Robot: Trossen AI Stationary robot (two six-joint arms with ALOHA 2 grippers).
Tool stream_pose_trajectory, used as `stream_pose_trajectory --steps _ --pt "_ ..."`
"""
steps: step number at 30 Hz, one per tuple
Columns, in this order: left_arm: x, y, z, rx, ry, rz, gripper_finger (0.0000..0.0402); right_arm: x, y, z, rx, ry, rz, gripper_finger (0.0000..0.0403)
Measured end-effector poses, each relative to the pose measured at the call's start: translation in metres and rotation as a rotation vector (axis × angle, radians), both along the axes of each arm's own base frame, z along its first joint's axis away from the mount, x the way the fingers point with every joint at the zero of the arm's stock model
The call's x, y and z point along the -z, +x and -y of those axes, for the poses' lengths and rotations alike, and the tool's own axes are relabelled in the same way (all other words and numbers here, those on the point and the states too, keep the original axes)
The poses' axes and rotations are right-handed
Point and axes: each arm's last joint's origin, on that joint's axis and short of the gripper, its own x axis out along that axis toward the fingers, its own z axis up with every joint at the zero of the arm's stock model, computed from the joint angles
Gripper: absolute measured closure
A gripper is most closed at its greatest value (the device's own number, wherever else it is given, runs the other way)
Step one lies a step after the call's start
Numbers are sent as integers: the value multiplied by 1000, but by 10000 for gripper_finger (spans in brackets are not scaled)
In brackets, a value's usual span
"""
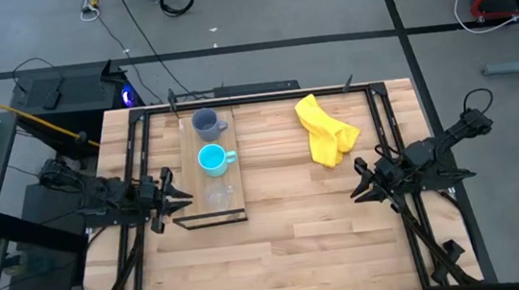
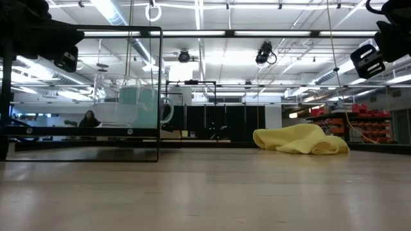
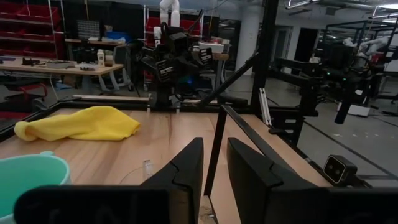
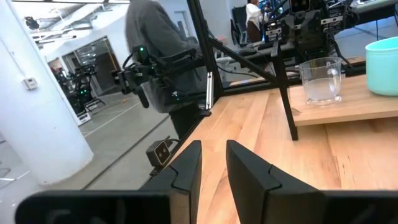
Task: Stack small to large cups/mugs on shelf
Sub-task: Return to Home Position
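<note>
The left gripper (image 1: pixel 180 194) hangs at the near left edge of the shelf (image 1: pixel 232 182), level with the glass cup, its fingers a narrow gap apart and holding nothing. The right gripper (image 1: pixel 357 180) is over the right side of the tabletop (image 1: pixel 290 248), well apart from the shelf, with the same narrow gap between its fingers and nothing in its hold. The shelf is a brown wooden board with a dark metal frame, running near to far on the left half of the tabletop. On it, in a line, stand the small clear glass cup (image 1: pixel 218 196) nearest, the bright turquoise mug (image 1: pixel 213 159) with its handle to the right in the middle, and the grey-blue mug (image 1: pixel 206 124) farthest. A crumpled yellow cloth (image 1: pixel 328 130) lies far right.
</note>
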Motion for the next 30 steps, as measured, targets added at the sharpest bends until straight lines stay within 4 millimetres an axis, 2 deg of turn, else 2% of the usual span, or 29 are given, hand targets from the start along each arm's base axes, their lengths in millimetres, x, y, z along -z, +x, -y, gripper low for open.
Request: stream_pose_trajectory --steps 30 --pt "0 0 0 0 1 -1 315 0 0 0 0 0 0 320"
